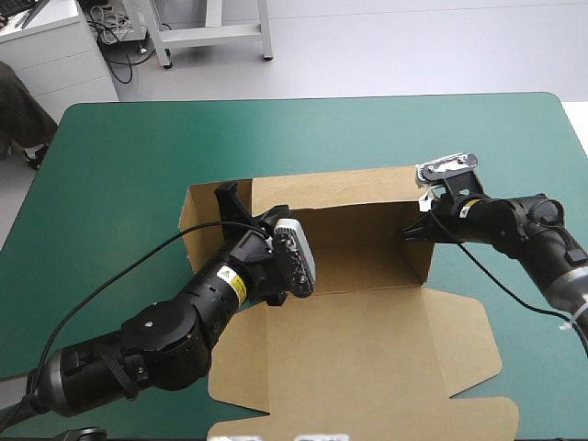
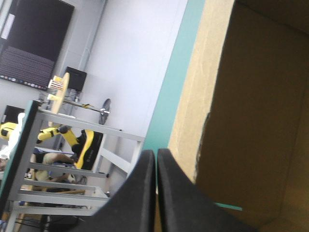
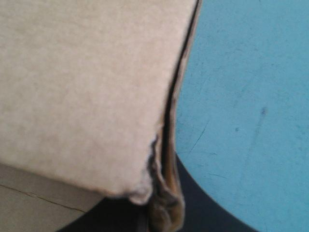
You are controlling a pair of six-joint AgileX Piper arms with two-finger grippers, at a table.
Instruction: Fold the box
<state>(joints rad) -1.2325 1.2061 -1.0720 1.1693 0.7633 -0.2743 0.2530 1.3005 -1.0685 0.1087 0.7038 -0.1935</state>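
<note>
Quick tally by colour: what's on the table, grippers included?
Brown box: 1
Black grippers: 2, left gripper and right gripper
Teal-green cover: 1
Total: 4

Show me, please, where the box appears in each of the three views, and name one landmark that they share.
High view: the box lies mid-table, far walls raised, lid flat toward the near edge.
Left wrist view: its wall rises just ahead of the left gripper.
Right wrist view: its wall fills the view, the edge between the right gripper's fingers.
Shared landmark: the teal-green cover.
</note>
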